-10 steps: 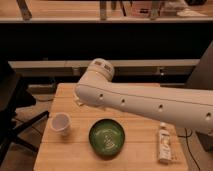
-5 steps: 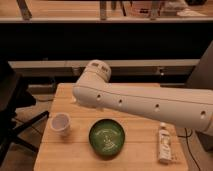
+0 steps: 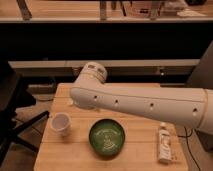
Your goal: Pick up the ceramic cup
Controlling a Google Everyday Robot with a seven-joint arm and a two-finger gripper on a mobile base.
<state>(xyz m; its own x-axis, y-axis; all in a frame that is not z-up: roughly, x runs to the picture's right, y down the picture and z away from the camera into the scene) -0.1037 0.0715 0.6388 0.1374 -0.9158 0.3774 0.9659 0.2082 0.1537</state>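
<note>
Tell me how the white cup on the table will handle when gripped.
The ceramic cup looks small and rigid, so probably light. Its smooth tapered sides might slip in a loose grip. It stands upright on a narrow base, so a sideways nudge could tip it. The gripper is out of view; only the arm shows.

Plain white ceramic cup (image 3: 61, 123), dark green bowl (image 3: 107, 137) with a pale pattern inside, cream-white robot arm (image 3: 140, 102) dotted with small dark holes, light wooden table (image 3: 142, 156), pale bottle (image 3: 164, 145), black chair (image 3: 10, 97).
</note>
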